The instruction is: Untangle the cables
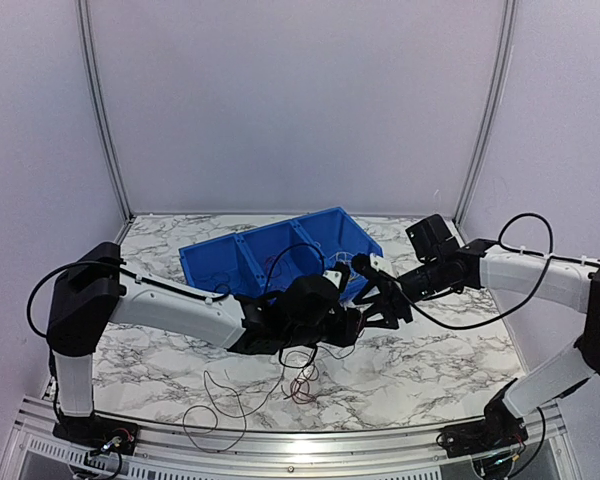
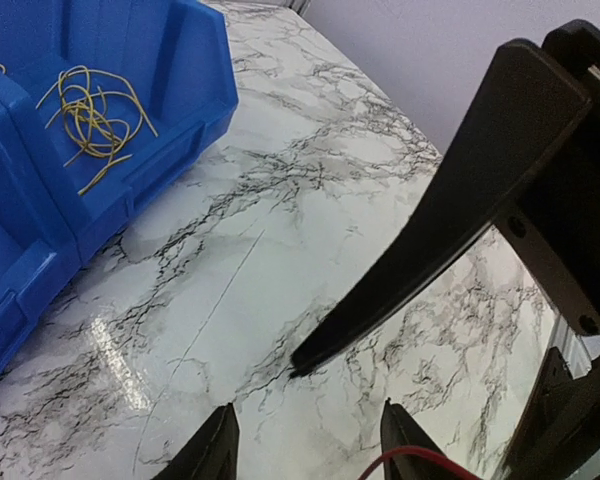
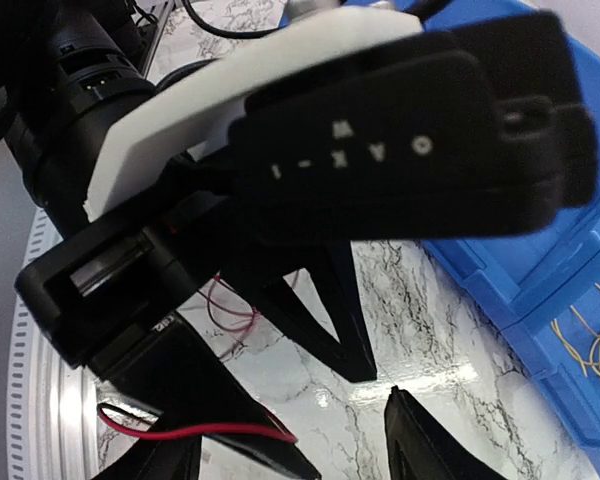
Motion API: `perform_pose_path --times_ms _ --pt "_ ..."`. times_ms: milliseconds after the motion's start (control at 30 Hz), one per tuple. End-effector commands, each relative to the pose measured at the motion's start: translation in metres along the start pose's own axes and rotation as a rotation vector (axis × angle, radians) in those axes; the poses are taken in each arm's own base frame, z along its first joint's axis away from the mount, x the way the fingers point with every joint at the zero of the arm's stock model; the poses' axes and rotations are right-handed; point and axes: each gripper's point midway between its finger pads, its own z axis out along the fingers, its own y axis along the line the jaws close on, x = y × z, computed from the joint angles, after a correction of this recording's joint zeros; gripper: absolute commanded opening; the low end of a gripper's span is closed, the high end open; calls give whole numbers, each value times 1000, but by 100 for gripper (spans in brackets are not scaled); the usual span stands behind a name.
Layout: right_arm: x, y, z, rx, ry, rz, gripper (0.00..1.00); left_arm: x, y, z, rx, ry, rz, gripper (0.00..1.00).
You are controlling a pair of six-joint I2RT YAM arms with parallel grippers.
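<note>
My two grippers meet just in front of the blue bin (image 1: pixel 280 245), over the marble table. The left gripper (image 2: pixel 310 405) is open, with bare table between its tips; a red cable (image 2: pixel 412 455) curves past its right finger. The right gripper (image 3: pixel 300 420) is open too, its long black finger (image 2: pixel 430 250) slanting across the left wrist view. A red cable (image 3: pixel 195 432) lies over the left gripper's finger. A small red bundle (image 1: pixel 302 388) and thin dark loops (image 1: pixel 220 410) lie on the table below the arms. Yellow cables (image 2: pixel 90 115) rest in one bin compartment.
The blue bin has three compartments; a red cable shows in the middle one. A metal rail (image 1: pixel 280 445) runs along the table's near edge. The left wrist camera housing (image 3: pixel 380 150) fills the upper right wrist view.
</note>
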Motion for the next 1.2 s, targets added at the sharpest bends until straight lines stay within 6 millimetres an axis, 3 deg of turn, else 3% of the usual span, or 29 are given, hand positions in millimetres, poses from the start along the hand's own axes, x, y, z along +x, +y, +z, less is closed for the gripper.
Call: perform_pose_path --times_ms 0,133,367,467,667,933,1000,1167 --pt "-26 -5 -20 7 -91 -38 62 47 54 -15 -227 165 114 52" --pt "-25 -10 -27 8 -111 -16 62 58 66 -24 -280 230 132 55" --pt "-10 -4 -13 -71 -79 32 65 66 82 -40 -349 279 149 56" --pt "-1 -20 -6 -3 -45 56 63 62 80 -51 -332 280 163 56" --pt "37 -57 15 120 99 161 64 53 67 -81 -248 260 128 56" --pt "70 -53 50 71 254 219 71 85 63 -86 -158 345 48 53" --pt "76 -55 58 82 290 218 63 91 62 -84 -143 362 28 52" --pt "79 -60 64 81 321 237 4 105 64 -87 -128 402 -5 44"
